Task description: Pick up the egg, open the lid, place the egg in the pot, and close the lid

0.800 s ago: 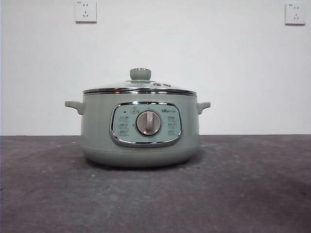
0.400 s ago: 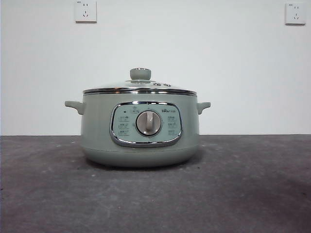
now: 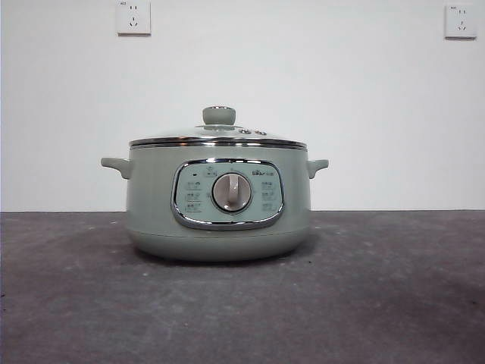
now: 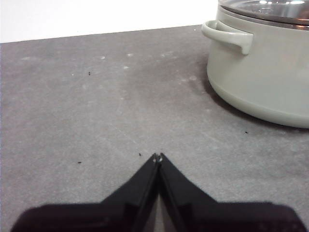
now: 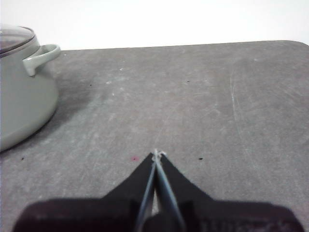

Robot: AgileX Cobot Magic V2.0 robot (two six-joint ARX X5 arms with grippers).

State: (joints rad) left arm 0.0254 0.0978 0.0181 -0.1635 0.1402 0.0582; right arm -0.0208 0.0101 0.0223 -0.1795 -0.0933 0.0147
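Observation:
The sage-green pot (image 3: 218,205) stands in the middle of the dark table, with its silver dial facing the front camera. Its glass lid (image 3: 218,138) with the green knob rests shut on top. The egg is out of view in every frame. My left gripper (image 4: 158,156) is shut and empty, low over bare table beside the pot (image 4: 263,72) and its side handle. On the pot's other side my right gripper (image 5: 157,153) is also shut with nothing in it, and the pot (image 5: 21,87) shows at that view's edge. Neither arm shows in the front view.
A white wall with two power sockets (image 3: 133,17) (image 3: 460,20) rises behind the grey table (image 3: 379,288). The table's far rounded edge (image 5: 289,43) shows in the right wrist view. Small dark specks dot the surface.

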